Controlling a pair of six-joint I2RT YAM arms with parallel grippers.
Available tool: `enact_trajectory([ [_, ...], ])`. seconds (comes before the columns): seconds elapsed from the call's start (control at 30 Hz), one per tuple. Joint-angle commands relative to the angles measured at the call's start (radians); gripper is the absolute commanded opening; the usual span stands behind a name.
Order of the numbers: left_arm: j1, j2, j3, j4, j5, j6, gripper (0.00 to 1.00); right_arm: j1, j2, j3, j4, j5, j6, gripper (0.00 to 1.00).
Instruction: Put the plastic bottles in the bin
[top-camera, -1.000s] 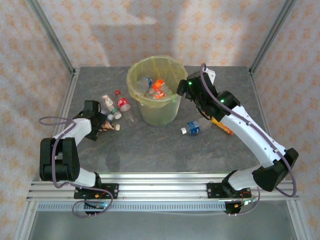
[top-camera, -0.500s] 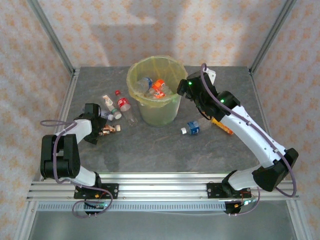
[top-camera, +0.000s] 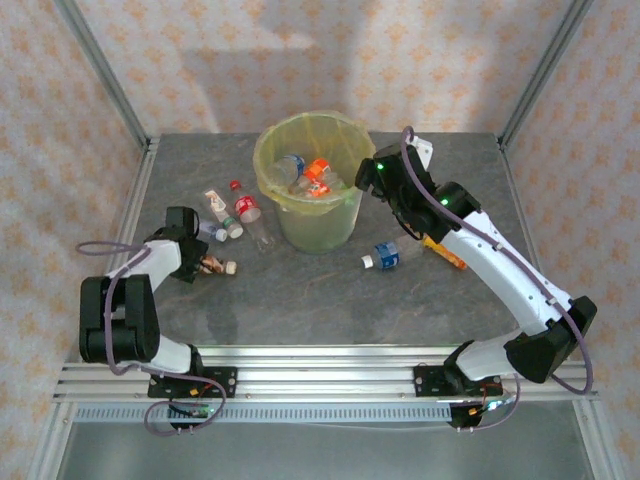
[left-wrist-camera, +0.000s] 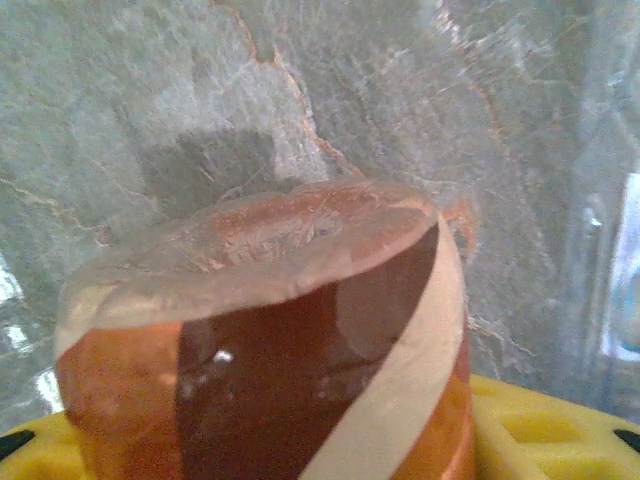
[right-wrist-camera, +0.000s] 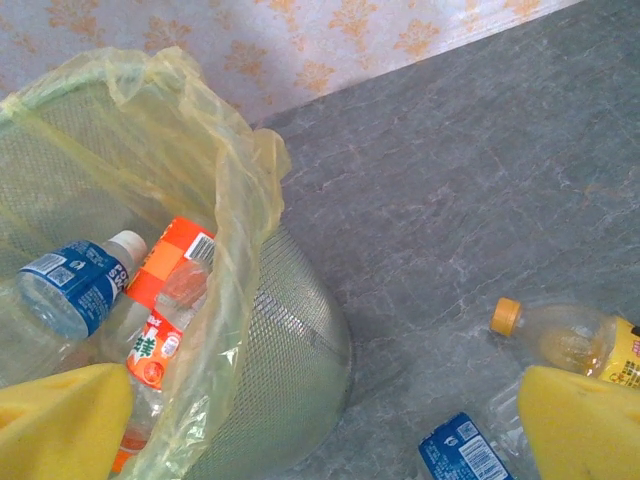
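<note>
Brown-and-cream label wrapped the small clear plastic bottle (left-wrist-camera: 270, 340), its dented base turned to the left wrist camera; the left gripper (top-camera: 207, 264) was clamped on it, low on the grey stone-patterned table (top-camera: 300, 300), left of the round pale yellow-green bin (top-camera: 268, 180); the right gripper (top-camera: 362, 178) hung at the bin's rim, pads wide apart, holding nothing; inside I saw an orange-labelled bottle (right-wrist-camera: 160, 300) beside a blue-labelled bottle (right-wrist-camera: 70, 285).

Grey stone-patterned table (top-camera: 300, 300); cream floral-papered wall (top-camera: 300, 60) at twelve o'clock, aluminium posts (top-camera: 100, 70) at ten and two.
</note>
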Motion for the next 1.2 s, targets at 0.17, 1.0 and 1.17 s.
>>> enact_trajectory([
  [0.17,-0.008,-0.232,0.142,-0.153,-0.097,0.212,0.48,-0.007,-0.021,-0.02,-0.059,0.079,0.02,0.99],
  [1.0,-0.448,0.081,1.178,-0.3,0.052,0.978,0.49,-0.013,-0.159,-0.216,-0.178,0.159,0.132,0.99],
  [1.17,-0.513,0.25,1.384,-0.377,0.063,1.107,0.49,-0.012,-0.186,-0.277,-0.183,0.152,0.185,0.99],
])
